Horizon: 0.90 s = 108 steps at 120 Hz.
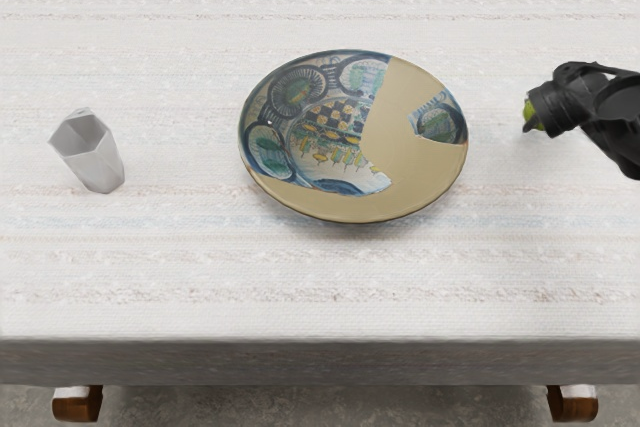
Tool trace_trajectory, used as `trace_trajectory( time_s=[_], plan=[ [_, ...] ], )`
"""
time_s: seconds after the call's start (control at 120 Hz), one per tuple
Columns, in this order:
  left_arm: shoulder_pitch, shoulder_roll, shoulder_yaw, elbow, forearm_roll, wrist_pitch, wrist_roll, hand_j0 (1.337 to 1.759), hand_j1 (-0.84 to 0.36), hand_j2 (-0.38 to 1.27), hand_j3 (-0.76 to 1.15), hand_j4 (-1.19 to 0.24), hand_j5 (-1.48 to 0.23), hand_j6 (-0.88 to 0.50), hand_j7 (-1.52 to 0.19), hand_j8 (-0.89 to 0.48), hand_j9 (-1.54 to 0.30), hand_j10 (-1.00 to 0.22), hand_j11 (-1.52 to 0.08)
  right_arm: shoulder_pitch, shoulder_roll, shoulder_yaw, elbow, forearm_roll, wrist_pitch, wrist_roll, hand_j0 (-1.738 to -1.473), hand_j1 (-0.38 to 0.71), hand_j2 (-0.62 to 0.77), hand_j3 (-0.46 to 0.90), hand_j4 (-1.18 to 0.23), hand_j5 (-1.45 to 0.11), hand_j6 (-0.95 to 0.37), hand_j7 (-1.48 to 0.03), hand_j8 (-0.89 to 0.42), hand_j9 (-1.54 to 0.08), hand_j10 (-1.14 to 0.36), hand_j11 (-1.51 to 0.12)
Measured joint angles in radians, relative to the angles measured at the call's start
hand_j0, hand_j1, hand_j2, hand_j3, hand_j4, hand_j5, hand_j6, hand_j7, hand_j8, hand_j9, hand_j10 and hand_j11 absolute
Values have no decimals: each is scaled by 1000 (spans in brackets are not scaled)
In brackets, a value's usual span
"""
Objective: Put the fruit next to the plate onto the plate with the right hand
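Observation:
A round plate (410,172) with a blue, green and tan pattern lies at the table's middle. To its right my right hand (562,102), black, comes in from the right edge and is curled over a small yellow-green fruit (530,113). Only a sliver of the fruit shows at the hand's left side. Whether the fruit rests on the table or is lifted I cannot tell. The hand is clear of the plate's rim. The left arm is out of view.
A grey faceted vase (90,151) stands tilted at the table's left side. The table (320,267) is covered in pale cloth, with its front edge near the bottom of the picture.

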Motion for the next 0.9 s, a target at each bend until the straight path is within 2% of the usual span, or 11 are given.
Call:
trace_trajectory(
  time_s=[0.058,0.083,0.108,0.192,0.3,0.383,0.617,0.683,0.767,0.792,0.9],
  plan=[
    [0,0,0,0,0,0,0,1658,349,0,0,-1,0,-1,0,-1,0,-1,0,-14,-66,134,-4,6,143,1,-1630,407,169,0,-481,-1071,-210,-1062,-213,-1144,-544,-1165],
    [0,0,0,0,0,0,0,1658,349,0,0,-1,0,-1,0,-1,0,-1,0,-24,-100,212,-4,8,222,1,-1629,385,125,0,-486,-1084,-218,-1071,-222,-1149,-562,-1175],
    [0,0,0,0,0,0,0,1658,349,0,0,-1,0,-1,0,-1,0,-1,0,-37,-134,301,-3,10,301,2,-1629,389,167,0,-489,-1098,-227,-1078,-236,-1153,-581,-1185],
    [0,0,0,0,0,0,0,1658,349,0,0,-1,-1,-1,0,-1,0,-1,0,-83,-221,568,19,22,567,3,-1629,365,112,0,-471,-1156,-252,-1097,-260,-1184,-653,-1212],
    [0,0,0,0,0,0,0,1658,349,0,0,-1,-1,-1,-1,-1,-1,-1,-1,-120,-276,728,78,81,790,4,-1631,365,135,0,-486,-1195,-268,-1112,-279,-1199,-705,-1222],
    [0,0,0,0,0,0,0,1658,348,0,0,-1,-1,-1,-1,-1,-1,-1,-1,-116,-217,775,84,74,846,4,-1631,334,70,0,-499,-1201,-275,-1120,-287,-1194,-723,-1212],
    [0,0,0,0,0,0,0,1658,349,0,0,-1,-1,-1,-1,-1,-1,-1,-1,-68,76,797,-36,-63,842,5,-1635,347,86,1,-492,-1210,-273,-1130,-317,-1203,-752,-1219],
    [0,0,0,0,0,0,0,1658,349,0,0,-1,-1,-1,-1,-1,-1,-1,-1,-69,123,793,-50,-129,825,5,-1636,365,141,1,-481,-1220,-265,-1131,-298,-1211,-752,-1227],
    [0,0,0,0,0,0,0,1658,349,0,0,-1,-1,-1,-1,-1,-1,-1,-1,-71,155,788,-59,-185,818,5,-1637,344,73,1,-458,-1241,-256,-1129,-283,-1215,-746,-1229],
    [0,0,0,0,0,0,0,1658,349,0,0,-1,-1,-1,-1,-1,-1,-1,-1,-72,161,788,-60,-194,816,5,-1640,306,61,0,-444,-1162,-253,-1053,-294,-1133,-699,-1147],
    [0,0,0,0,0,0,0,1658,349,0,0,-1,-1,-1,-1,-1,0,-1,0,-56,166,783,-63,-219,803,5,-1647,36,35,0,-262,-682,-149,-620,-145,-667,-388,-675]
  ],
)
